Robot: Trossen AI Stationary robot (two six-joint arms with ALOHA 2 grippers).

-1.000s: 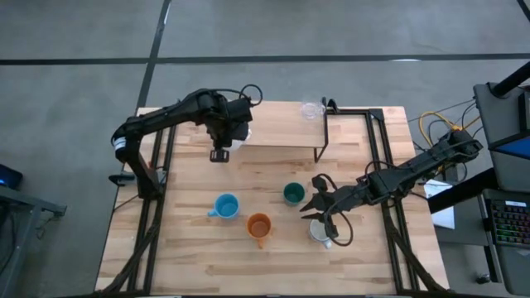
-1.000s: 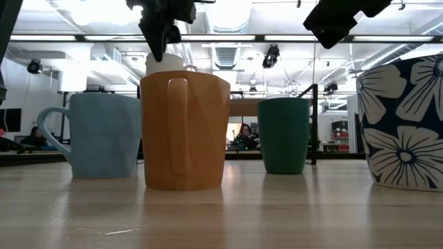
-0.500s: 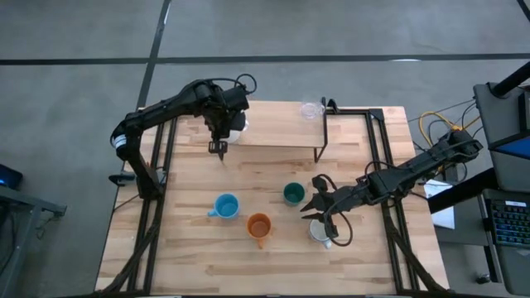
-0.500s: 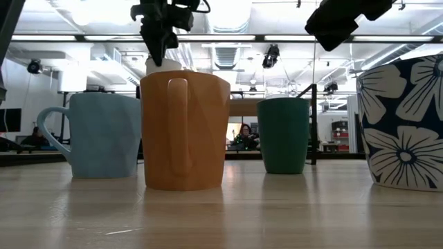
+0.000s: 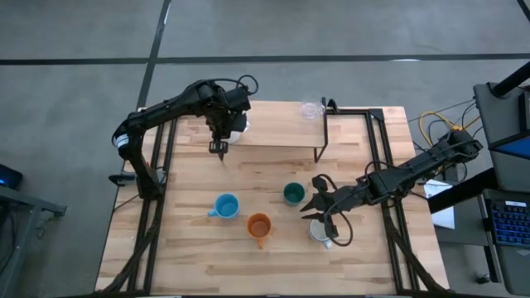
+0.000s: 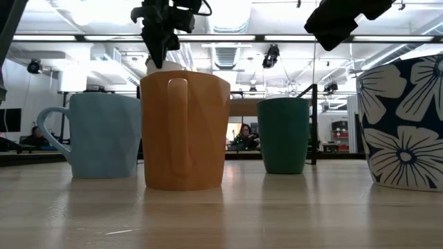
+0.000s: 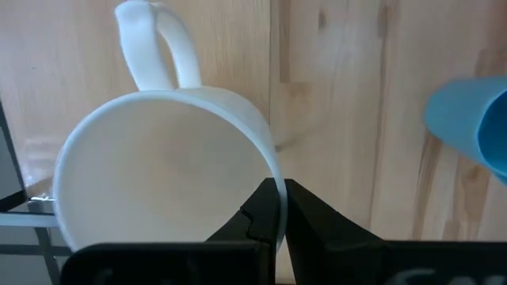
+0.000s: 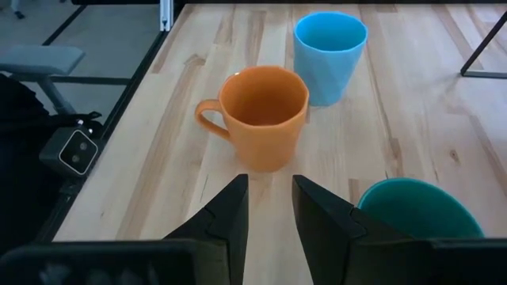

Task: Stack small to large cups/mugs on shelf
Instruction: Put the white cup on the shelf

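My left gripper is shut on the white mug at the left end of the shelf. The mug's top also shows in the low view, behind the orange mug. A tiny clear glass stands on the shelf's right end. The light blue mug, orange mug, teal cup and flower-patterned mug stand on the table. My right gripper is open and empty, between the teal cup and the patterned mug. My left gripper holds the white mug by its rim, about a quarter turn round from the handle. One finger is inside the mug and one outside. The fingers come from above, pointing down. The mug is upright, mouth up; I cannot tell whether its base rests on the shelf.
A black metal frame stands at the table's far right, beside the shelf. In the right wrist view the orange mug, blue mug and teal cup stand ahead of the open fingers. Bare wood lies along the table's near edge.
My left gripper has carried the white mug a little toward the table's far edge, farther over the shelf's left end, and has turned about its wrist. It has stayed shut on the mug. In the last half second it has kept still.
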